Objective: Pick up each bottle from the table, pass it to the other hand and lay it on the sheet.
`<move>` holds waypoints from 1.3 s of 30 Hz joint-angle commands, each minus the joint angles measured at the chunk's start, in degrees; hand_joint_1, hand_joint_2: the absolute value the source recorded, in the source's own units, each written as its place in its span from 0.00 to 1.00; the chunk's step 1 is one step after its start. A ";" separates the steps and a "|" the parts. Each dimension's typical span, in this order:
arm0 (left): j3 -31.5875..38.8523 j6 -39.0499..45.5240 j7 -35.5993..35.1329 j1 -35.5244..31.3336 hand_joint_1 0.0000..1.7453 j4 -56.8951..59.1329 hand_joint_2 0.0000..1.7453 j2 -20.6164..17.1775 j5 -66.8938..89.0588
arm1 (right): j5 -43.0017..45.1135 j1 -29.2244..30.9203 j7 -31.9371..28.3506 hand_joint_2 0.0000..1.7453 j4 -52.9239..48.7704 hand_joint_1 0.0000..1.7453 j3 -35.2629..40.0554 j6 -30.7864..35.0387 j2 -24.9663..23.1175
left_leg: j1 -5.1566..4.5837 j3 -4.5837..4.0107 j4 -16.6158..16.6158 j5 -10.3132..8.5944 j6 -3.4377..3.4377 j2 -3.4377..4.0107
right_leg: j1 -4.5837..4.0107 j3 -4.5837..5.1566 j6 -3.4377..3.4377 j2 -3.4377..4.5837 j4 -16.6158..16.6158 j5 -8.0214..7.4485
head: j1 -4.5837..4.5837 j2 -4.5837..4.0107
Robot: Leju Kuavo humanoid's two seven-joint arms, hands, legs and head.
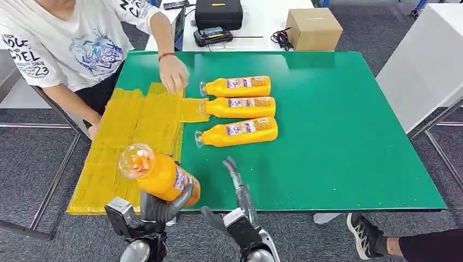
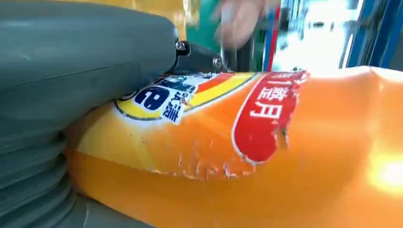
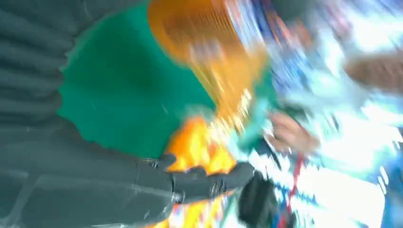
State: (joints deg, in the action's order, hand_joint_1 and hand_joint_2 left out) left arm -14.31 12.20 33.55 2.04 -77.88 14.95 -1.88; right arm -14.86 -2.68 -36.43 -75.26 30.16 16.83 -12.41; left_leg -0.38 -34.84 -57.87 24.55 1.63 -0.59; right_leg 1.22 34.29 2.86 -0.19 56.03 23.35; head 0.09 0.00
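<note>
My left hand grips an orange juice bottle around its body, cap end raised toward the camera, over the near edge of the yellow sheet. The left wrist view has the bottle's label close up against my hand. My right hand hovers just right of that bottle with fingers spread and nothing in them; the right wrist view is blurred. Three more orange bottles lie side by side on the green table.
A person in a white shirt sits at the far left, one hand resting on the sheet's far corner. A cardboard box and a black case sit on the white table behind. A foot is by the table's near right.
</note>
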 commanded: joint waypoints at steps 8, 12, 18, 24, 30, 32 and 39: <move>3.69 3.02 0.68 -2.06 1.00 1.09 1.00 0.80 2.23 | 1.59 -2.71 -0.52 0.00 -9.19 0.00 -1.96 1.15 2.22 | 0.10 0.20 0.01 0.08 -0.10 0.01 | -0.11 -0.24 -0.12 -0.01 -0.08 0.06 | 0.00 0.00; 5.79 12.33 3.01 -5.73 1.00 3.74 1.00 -1.48 12.42 | 3.42 -3.12 -3.44 0.00 -13.38 0.00 -0.22 -0.34 2.85 | 0.11 0.25 0.00 0.10 -0.12 -0.01 | -0.12 -0.29 -0.15 -0.04 -0.05 0.09 | 0.00 0.00; 12.81 24.84 0.07 -17.14 1.00 17.24 1.00 -8.32 37.23 | 10.66 -2.83 -3.57 0.00 -24.86 0.00 0.84 -2.15 3.49 | 0.04 0.14 0.04 -0.01 -0.10 0.01 | -0.04 -0.13 -0.12 0.00 -0.01 0.00 | -0.02 0.00; 17.11 27.80 -7.41 -24.31 1.00 28.36 1.00 -13.50 63.60 | 11.54 -2.06 -3.57 0.00 -22.07 0.00 -0.44 -6.12 2.57 | 0.16 0.35 0.08 -0.03 -0.19 0.05 | -0.15 -0.34 -0.20 0.02 -0.09 -0.01 | -0.02 0.00; 16.90 27.25 -8.36 -25.82 1.00 33.81 1.00 -16.37 65.47 | 11.24 -3.23 -3.57 0.00 -21.93 0.00 -1.17 -7.53 2.00 | 0.15 0.33 0.03 0.01 -0.19 0.19 | -0.13 -0.29 -0.16 0.13 -0.01 0.02 | 0.00 0.00; 16.52 26.27 -10.15 -26.20 1.00 35.02 1.00 -17.83 67.52 | 10.63 -3.65 -3.57 0.00 -21.78 0.00 -2.05 -8.57 1.24 | 0.20 0.38 0.04 0.03 -0.21 0.18 | -0.18 -0.35 -0.18 0.10 -0.04 0.05 | 0.00 0.00; 18.71 23.37 -10.57 -28.09 1.00 36.32 1.00 -18.81 65.01 | 10.69 -3.96 -3.57 0.00 -21.14 0.00 -3.03 -11.37 0.14 | 0.17 0.23 -0.02 0.00 -0.21 0.08 | -0.15 -0.23 -0.17 0.05 0.02 0.05 | -0.02 0.00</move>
State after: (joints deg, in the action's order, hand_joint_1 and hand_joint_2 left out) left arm 1.31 38.10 23.21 -20.76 -49.46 -1.14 65.24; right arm -4.17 -6.88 -40.09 -97.57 29.18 7.43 -11.61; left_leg -0.34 -34.80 -57.87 24.47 1.54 -0.53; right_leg 1.21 34.29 2.83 -0.11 56.08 23.34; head 0.07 0.00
